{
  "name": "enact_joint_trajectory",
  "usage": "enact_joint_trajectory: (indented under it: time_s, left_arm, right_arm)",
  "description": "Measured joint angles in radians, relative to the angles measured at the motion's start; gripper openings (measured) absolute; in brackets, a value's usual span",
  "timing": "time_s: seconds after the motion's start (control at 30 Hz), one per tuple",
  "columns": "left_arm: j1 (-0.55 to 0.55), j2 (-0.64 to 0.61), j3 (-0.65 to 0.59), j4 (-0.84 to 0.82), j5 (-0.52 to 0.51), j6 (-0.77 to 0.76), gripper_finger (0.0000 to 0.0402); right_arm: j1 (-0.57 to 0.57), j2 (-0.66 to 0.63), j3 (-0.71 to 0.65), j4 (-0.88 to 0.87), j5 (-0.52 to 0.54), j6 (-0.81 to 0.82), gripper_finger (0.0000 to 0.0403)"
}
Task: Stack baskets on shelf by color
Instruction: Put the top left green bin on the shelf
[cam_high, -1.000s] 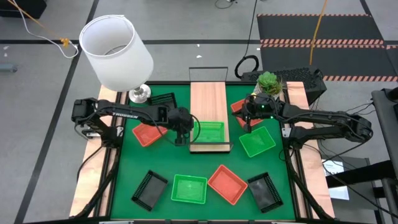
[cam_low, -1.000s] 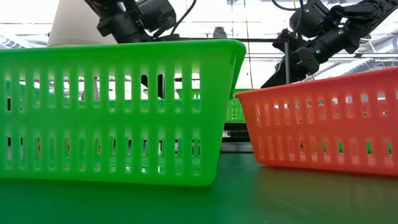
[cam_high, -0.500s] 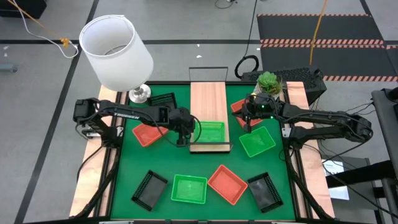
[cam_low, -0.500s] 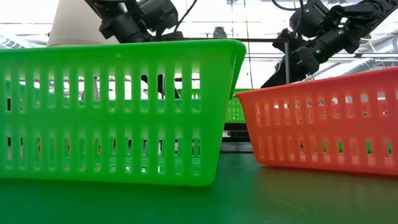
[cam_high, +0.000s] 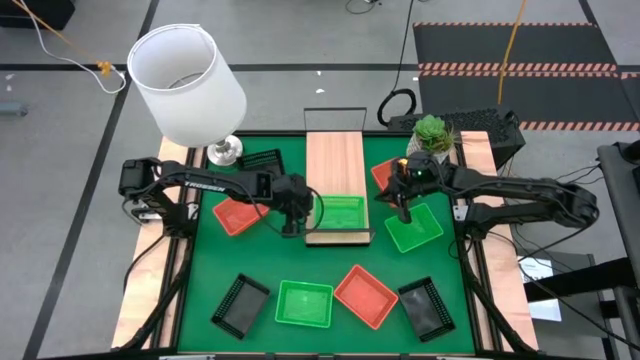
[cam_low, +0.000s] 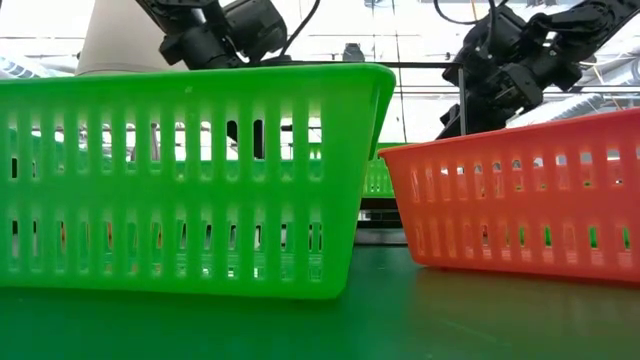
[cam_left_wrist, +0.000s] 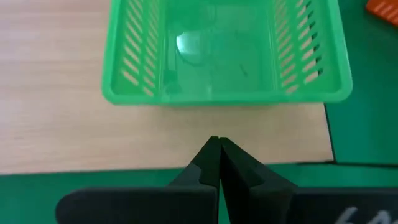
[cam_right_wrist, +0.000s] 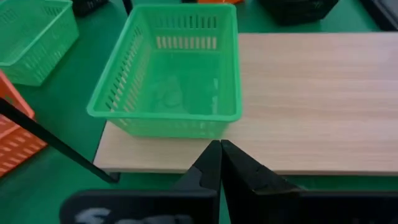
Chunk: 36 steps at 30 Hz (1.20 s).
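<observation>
Looking down: one green basket (cam_high: 339, 212) sits on the shelf (cam_high: 337, 172), at its near end; the left hand (cam_high: 292, 226) hangs just off the shelf's left edge, the right hand (cam_high: 403, 211) just off its right edge, over another green basket (cam_high: 414, 228) on the green mat (cam_high: 200, 275).
Loose baskets: a third green one (cam_high: 304, 303), orange-red ones and black ones lie scattered on the mat; a lamp (cam_high: 188, 84) and a plant (cam_high: 432, 131) stand at the counter's far corners.
Low view: a green basket (cam_low: 190, 175) and an orange-red basket (cam_low: 520, 195) fill the foreground; both arms show only above them.
Left wrist: fingers (cam_left_wrist: 211, 168) clenched on nothing, facing the shelved basket (cam_left_wrist: 221, 53), apart from it.
Right wrist: fingers (cam_right_wrist: 219, 167) likewise clenched and empty, facing the same basket (cam_right_wrist: 171, 78).
Doing it well: likely next is the green basket beneath the right hand; spread the fingers before dropping, pinch one wall, lift level, and lower squarely so it nests without shoving the shelved one off the plank's end.
</observation>
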Motion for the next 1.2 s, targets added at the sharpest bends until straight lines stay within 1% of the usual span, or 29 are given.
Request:
enact_joint_trajectory:
  time_s: [0.13, 0.27, 0.37, 0.47, 0.67, 0.9, 1.03, 1.2]
  left_arm:
    - [0.001, -0.008, 0.000, -0.057, 0.000, -0.001, 0.0016]
    - [0.002, -0.024, 0.000, -0.089, -0.005, -0.005, 0.0012]
    - [0.001, -0.042, 0.001, -0.077, -0.005, -0.005, 0.0004]
    - [0.001, -0.057, -0.001, -0.092, -0.007, -0.012, 0.0008]
    - [0.001, -0.059, 0.000, -0.082, -0.007, -0.010, 0.0018]
    - [0.001, -0.059, 0.000, -0.078, -0.007, -0.008, 0.0004]
    - [0.001, -0.059, 0.000, -0.074, -0.007, -0.008, 0.0014]
    - [0.001, -0.059, 0.000, -0.072, -0.007, -0.011, 0.0016]
  right_arm:
    - [0.021, 0.052, 0.000, 0.009, 0.002, -0.023, 0.0002]
    - [0.035, 0.115, 0.000, 0.027, 0.004, -0.041, 0.0002]
    - [0.039, 0.159, 0.000, 0.084, 0.006, -0.038, 0.0002]
    - [0.039, 0.187, 0.000, 0.145, 0.006, -0.028, 0.0002]
    - [0.039, 0.201, 0.000, 0.180, 0.007, -0.022, 0.0002]
    - [0.039, 0.200, 0.000, 0.208, 0.008, -0.024, 0.0002]
    - [0.039, 0.200, 0.000, 0.236, 0.010, -0.024, 0.0002]
    - [0.039, 0.200, 0.000, 0.248, 0.073, -0.026, 0.0002]
